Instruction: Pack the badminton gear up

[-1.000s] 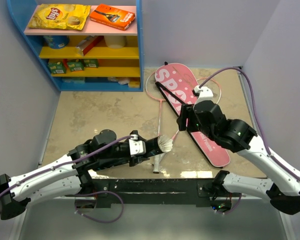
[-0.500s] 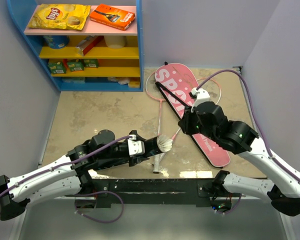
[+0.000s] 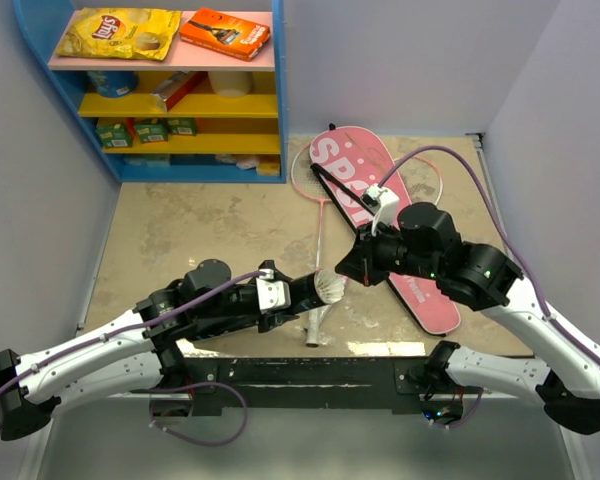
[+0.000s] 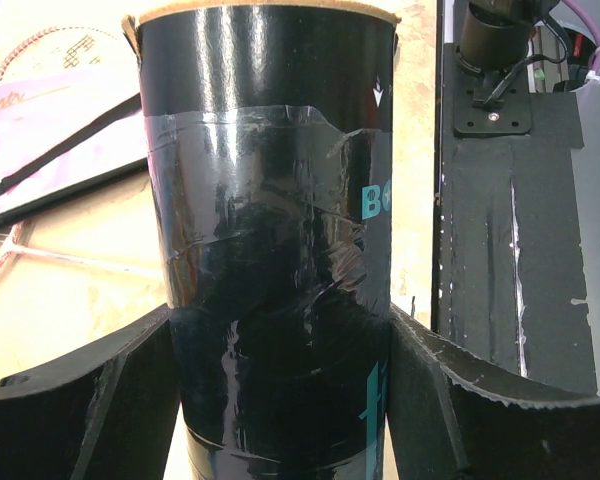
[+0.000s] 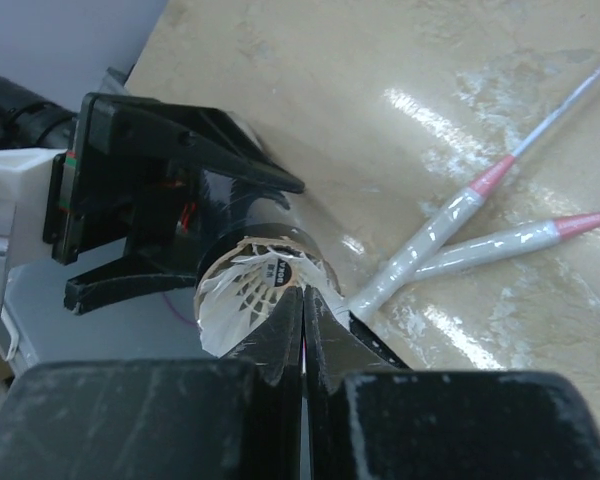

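left gripper (image 3: 298, 291): near centre, reaching right; fingers (image 4: 110, 395) clamped on both sides of the black tube (image 4: 270, 250)
black tube: in the left gripper, roughly level over the near edge of the table (image 3: 200, 230), open mouth facing right; glossy, with tape wraps and teal lettering
shuttlecock (image 5: 245, 290): sitting in the tube mouth, white feather skirt sticking out to the right; also visible from above at the tube end (image 3: 330, 290)
right gripper (image 5: 302, 325): just right of the tube mouth, arm coming in from the right; fingers pressed together with no real gap, tips by the rim of the feather skirt; can't tell whether a feather is pinched between them
rackets (image 3: 319, 235): two, flat on the table; white grips near centre, close below the tube mouth; shafts run far, heads partly under the bag
bag (image 3: 345, 165): pink, racket-shaped, white "SPORT" lettering, lying diagonally from far centre to near right, partly hidden by the right arm
shelf unit (image 3: 280, 100): blue, far left; Lay's chip packet (image 3: 120, 32) and orange box (image 3: 225, 33) on the top shelf
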Tool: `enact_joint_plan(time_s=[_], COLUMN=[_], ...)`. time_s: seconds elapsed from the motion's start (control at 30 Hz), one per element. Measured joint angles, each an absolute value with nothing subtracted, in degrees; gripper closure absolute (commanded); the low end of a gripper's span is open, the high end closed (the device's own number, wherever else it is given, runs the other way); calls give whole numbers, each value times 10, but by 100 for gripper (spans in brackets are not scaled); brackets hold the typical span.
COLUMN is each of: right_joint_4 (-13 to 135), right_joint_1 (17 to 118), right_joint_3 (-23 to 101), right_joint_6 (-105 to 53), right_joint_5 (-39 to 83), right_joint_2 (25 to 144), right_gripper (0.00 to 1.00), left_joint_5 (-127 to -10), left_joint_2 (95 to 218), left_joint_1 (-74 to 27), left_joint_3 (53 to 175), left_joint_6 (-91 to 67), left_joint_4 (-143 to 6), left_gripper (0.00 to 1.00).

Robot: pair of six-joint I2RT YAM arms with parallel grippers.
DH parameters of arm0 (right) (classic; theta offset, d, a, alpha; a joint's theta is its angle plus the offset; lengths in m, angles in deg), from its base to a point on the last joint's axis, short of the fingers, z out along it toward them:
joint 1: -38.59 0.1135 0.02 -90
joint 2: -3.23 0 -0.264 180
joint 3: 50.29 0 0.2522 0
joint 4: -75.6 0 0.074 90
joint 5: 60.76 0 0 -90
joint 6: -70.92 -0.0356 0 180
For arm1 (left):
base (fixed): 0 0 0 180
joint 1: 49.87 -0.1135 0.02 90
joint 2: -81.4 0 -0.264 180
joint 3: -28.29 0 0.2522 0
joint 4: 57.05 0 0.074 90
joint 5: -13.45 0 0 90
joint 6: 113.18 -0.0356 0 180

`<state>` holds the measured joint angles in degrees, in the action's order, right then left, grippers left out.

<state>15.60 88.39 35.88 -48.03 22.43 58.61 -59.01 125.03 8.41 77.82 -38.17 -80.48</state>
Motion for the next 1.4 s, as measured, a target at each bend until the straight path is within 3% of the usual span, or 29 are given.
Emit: enact_joint_plan(time_s=[0.43, 0.7, 1.03, 1.3, 1.4], right_joint_4=[210, 325, 423, 391, 373], right_joint_1=[884, 894, 940, 949, 951], right_joint_3=[297, 213, 176, 190, 201], right_joint_6=[-482, -520, -558, -556, -559], right_joint_5=[127, 72, 90, 129, 152], right_joint_2=[613, 626, 716, 718, 699], right_gripper=[100, 100, 100, 78, 65], left_joint_5=[-602, -606, -642, -647, -646], left_joint_2=[1251, 1252, 1241, 1242, 1242], left_joint_1=[84, 84, 78, 78, 79], left_joint_3=[778, 778, 778, 778, 778], left_joint_6=[-378, -378, -377, -378, -382], left_joint_4=[-802, -810, -916, -922, -906], left_gripper=[100, 100, 100, 100, 100])
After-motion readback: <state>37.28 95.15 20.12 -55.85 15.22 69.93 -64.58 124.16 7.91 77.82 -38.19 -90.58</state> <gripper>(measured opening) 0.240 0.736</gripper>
